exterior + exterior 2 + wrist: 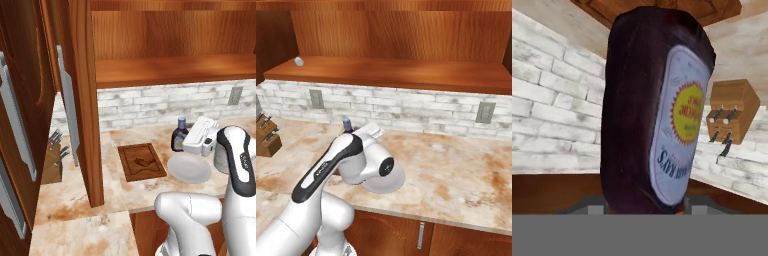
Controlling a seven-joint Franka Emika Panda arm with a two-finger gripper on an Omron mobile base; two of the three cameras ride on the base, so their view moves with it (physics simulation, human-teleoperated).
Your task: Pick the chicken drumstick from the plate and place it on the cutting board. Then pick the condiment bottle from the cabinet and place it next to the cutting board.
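Left base view: the open cabinet (80, 100) door with its grey bar handle stands edge-on at the left and hides part of the counter (80, 200) behind it. A knife block (54, 162) sits on the counter beyond that door, against the pale brick backsplash (150, 107). The cutting board (142, 161) lies flat near the counter's middle with the chicken drumstick (141, 161) resting on it. Just to the board's right is the plate (189, 167), bare. The condiment bottle (179, 135) stands upright behind the plate and to the right of the board, blue cap up, with the gripper (192, 137) pressed against its right side. An outlet (235, 95) is set in the backsplash at the right.

Right base view: the arm's elbow and forearm block most of the working area. The condiment bottle's cap and neck (347, 123) rise just above the wrist, long axis vertical. The plate's rim (398, 181) shows under the forearm.

Hand view: the condiment bottle (654, 110) sits close before the camera, label facing it, the printed text upside down. Its top end lies between the gripper's fingers, which are not gripping it. The knife block (729, 112) appears behind it.
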